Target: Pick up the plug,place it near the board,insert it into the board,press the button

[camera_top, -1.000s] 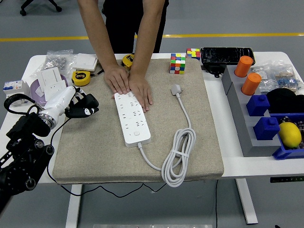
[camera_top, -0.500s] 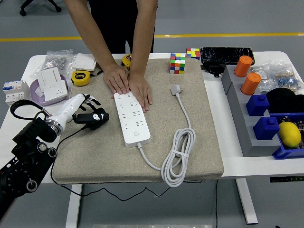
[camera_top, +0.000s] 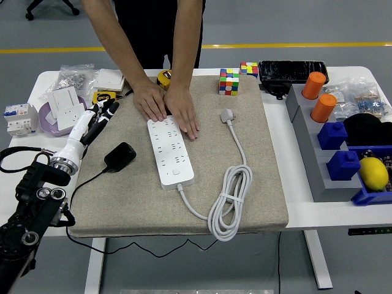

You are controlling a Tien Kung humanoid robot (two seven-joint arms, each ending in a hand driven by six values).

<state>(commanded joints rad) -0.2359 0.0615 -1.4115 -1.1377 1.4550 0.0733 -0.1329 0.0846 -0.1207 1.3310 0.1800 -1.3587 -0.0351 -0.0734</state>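
A black plug (camera_top: 120, 157) with a thin black cable lies on the tan mat (camera_top: 257, 202), a little left of the white power board (camera_top: 170, 151). The board's button (camera_top: 176, 172) is near its near end. My left hand (camera_top: 101, 116) is above and left of the plug, over the mat's left edge, with its fingers stretched out and holding nothing. A person's two hands (camera_top: 165, 105) press flat on the board's far end.
The board's own white cable (camera_top: 229, 205) lies coiled at the right, ending in a white plug (camera_top: 227, 114). Tape measures (camera_top: 104, 98), sockets (camera_top: 67, 110) and puzzle cubes (camera_top: 229, 81) lie along the far side. Grey and blue bins (camera_top: 334, 150) stand at the right.
My left hand let go of the black plug, which now lies on the mat beside the board. The hand opened and drew back up and to the left.
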